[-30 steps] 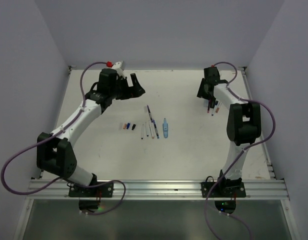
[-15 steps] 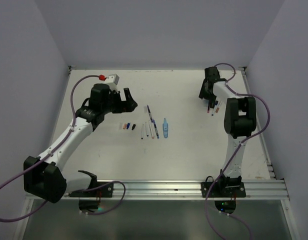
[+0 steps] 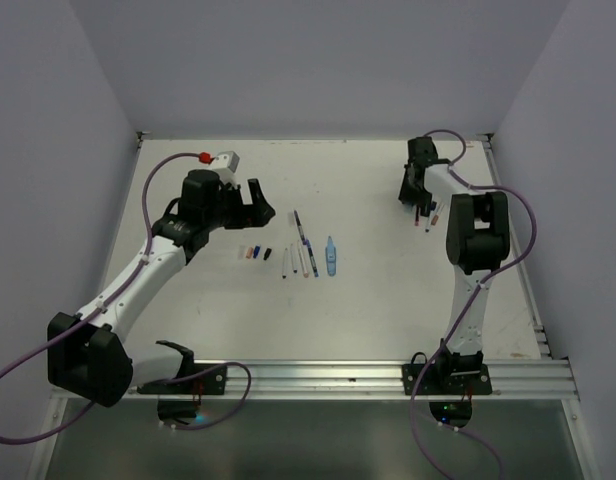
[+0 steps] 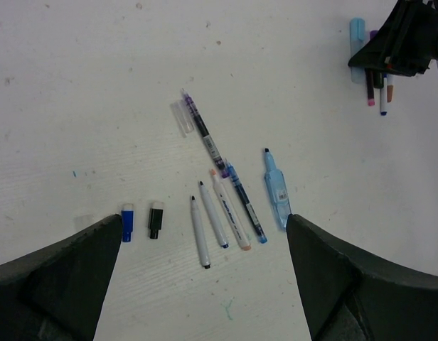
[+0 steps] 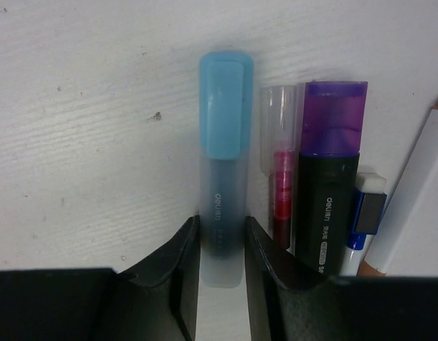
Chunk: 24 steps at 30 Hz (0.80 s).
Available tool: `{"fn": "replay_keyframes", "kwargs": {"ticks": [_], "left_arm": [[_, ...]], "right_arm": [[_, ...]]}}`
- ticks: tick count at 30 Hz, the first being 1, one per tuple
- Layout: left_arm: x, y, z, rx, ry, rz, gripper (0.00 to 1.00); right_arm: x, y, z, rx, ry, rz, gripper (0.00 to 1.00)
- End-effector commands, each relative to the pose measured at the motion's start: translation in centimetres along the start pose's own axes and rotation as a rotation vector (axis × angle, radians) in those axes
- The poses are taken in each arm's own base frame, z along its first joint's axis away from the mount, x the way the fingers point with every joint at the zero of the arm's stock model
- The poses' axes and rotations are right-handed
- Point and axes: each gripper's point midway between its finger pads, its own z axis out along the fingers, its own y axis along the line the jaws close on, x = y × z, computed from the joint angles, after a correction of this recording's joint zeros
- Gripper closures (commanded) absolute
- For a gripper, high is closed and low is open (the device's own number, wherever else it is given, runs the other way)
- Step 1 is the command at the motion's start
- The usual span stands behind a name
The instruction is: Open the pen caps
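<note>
**Right gripper closes on capped highlighter; left gripper waits wide over loose pens**

Two arms work a white tabletop (image 3: 368, 300). The left arm (image 3: 138, 280) reaches over the middle. Its left gripper (image 3: 263, 203) hangs above the surface with its fingers (image 4: 62, 277) spread fully apart and nothing between them. The right arm (image 3: 473, 235) stretches to the far right corner. There the right gripper (image 5: 222, 259) is low over the tabletop, its jaws set against both sides of a light-blue highlighter (image 5: 222, 206), with no gap showing.

Below and ahead of the left gripper lie the pens (image 4: 230, 209), five uncapped ones side by side. A purple pen (image 4: 203, 131) lies just beyond them, with a clear cap (image 4: 180, 117) beside it. Nearer that gripper's left finger rest two loose pen caps, a blue cap (image 4: 126, 213) and a black cap (image 4: 156, 219).

In the right gripper, the highlighter's light-blue cap (image 5: 222, 114) is on and points away from the fingers. Just beside the finger on the right of the wrist view lie a red pen (image 5: 281, 185) and a black marker (image 5: 326, 213). The marker wears a purple cap (image 5: 335, 117).
</note>
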Motion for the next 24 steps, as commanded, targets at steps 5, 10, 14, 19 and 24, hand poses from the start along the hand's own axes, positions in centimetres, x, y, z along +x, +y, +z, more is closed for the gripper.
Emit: {"fn": "replay_keyframes", "kwargs": {"ticks": [5, 10, 14, 19, 24], "left_arm": [[-1.7, -2.5, -0.1, 0.132, -0.059, -0.03, 0.0], [-2.7, -4.4, 0.3, 0.225, -0.072, -0.065, 0.02], [-3.4, -6.0, 0.3, 0.307, -0.079, -0.098, 0.04], [-4.5, -7.4, 0.6, 0.375, -0.107, -0.124, 0.09], [-4.9, -8.2, 0.9, 0.377, -0.129, -0.124, 0.1]], "right_arm": [[2.6, 6.0, -3.5, -0.159, -0.028, -0.139, 1.0], [3.3, 11.6, -10.1, -0.326, -0.165, -0.212, 1.0], [5.4, 16.6, -16.0, -0.487, -0.262, -0.294, 1.0], [7.1, 20.9, -22.7, -0.668, -0.394, -0.389, 1.0], [9.5, 23.8, -27.0, -0.78, -0.471, -0.449, 1.0]]}}
